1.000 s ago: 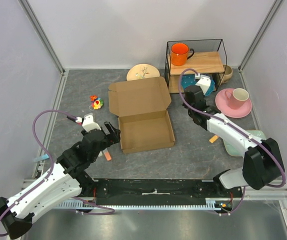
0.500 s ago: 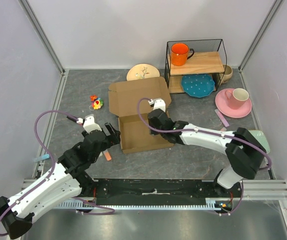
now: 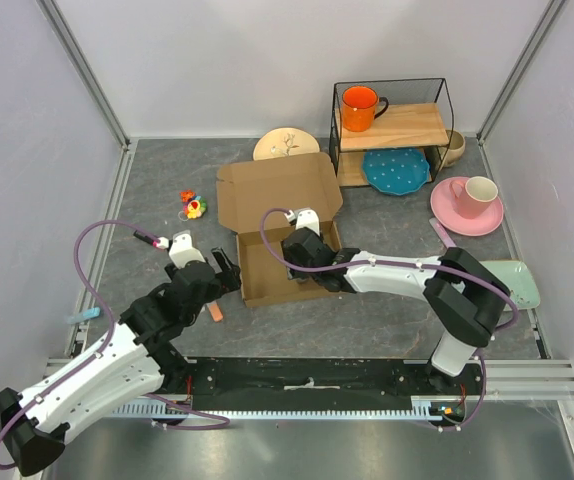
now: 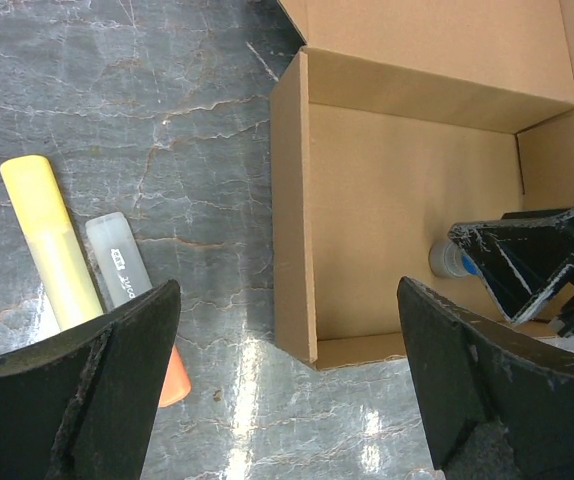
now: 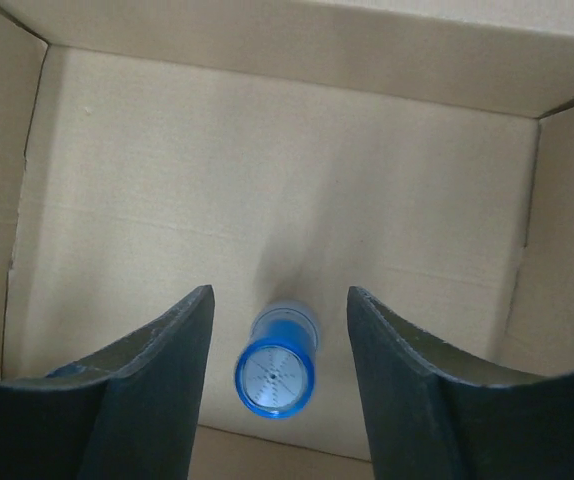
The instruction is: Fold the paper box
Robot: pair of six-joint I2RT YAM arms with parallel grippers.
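The paper box (image 3: 277, 192) lies open on the table, brown and unprinted, lid flat toward the back and tray toward me. My right gripper (image 3: 302, 255) hangs over the tray. In the right wrist view its jaws (image 5: 279, 300) stand open around a small blue cylinder (image 5: 275, 375), seen end-on, with a gap on each side. The box floor (image 5: 267, 180) lies beneath. My left gripper (image 3: 225, 272) is wide open at the tray's near left corner. In the left wrist view its jaws (image 4: 287, 310) straddle the left wall of the box (image 4: 397, 200), and the cylinder (image 4: 447, 260) shows inside.
Yellow (image 4: 47, 230), grey (image 4: 122, 265) and orange (image 4: 172, 375) markers lie left of the box. A wire shelf with an orange mug (image 3: 360, 107) and a blue plate (image 3: 395, 170) stands at the back right, near a pink cup on a saucer (image 3: 467, 205), a floral plate (image 3: 285, 145) and a small toy (image 3: 193, 207).
My right arm swung from the shelf at the right to over the box tray, and its jaws widened off the blue cylinder. The left arm barely moved.
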